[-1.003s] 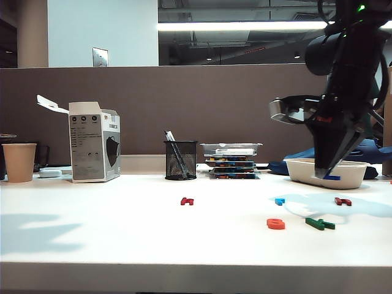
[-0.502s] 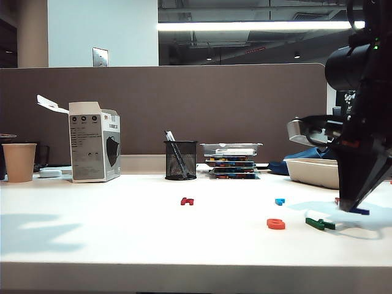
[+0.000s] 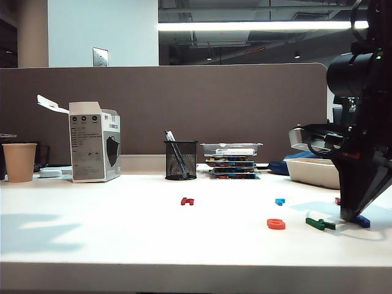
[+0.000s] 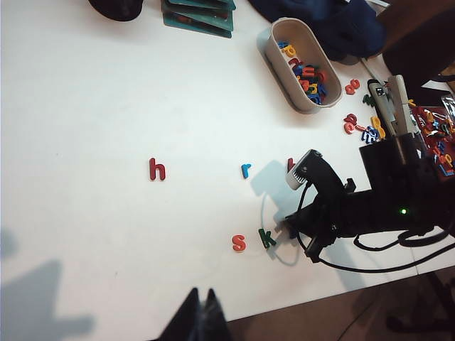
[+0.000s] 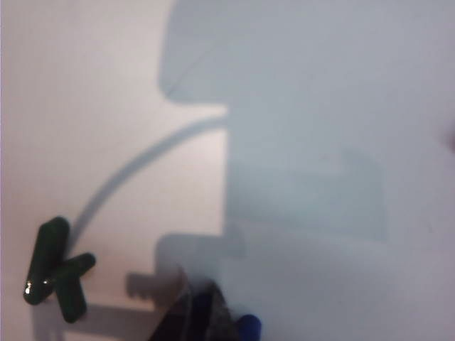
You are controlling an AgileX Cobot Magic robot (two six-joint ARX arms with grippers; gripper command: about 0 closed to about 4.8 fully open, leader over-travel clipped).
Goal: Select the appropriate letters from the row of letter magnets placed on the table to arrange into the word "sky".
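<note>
On the white table [image 3: 122,239] an orange-red s [image 3: 275,224] [image 4: 239,243] lies with a dark green k [image 3: 320,223] [image 4: 267,238] [image 5: 55,270] just right of it. My right gripper [image 3: 350,215] [image 5: 202,302] points down right of the k, shut on a dark blue letter [image 3: 362,222] [image 5: 246,327] held low at the table surface. In the row behind lie a dark red h [image 3: 187,201] [image 4: 157,169], a light blue r [image 3: 280,201] [image 4: 245,170] and a red letter [image 3: 337,200], half hidden by the arm. My left gripper [image 4: 201,295] is shut and empty high above the table.
A white tray of spare letters [image 3: 312,171] [image 4: 270,53] stands at the back right, with loose letters [image 4: 362,128] beside it. Along the back are a paper cup [image 3: 19,162], a mask box [image 3: 95,142], a mesh pen holder [image 3: 180,160] and stacked trays [image 3: 231,160].
My right gripper came from above the table in front of the tray, right and down, carrying the dark blue letter to the table beside the green k. The other letters stayed put.
</note>
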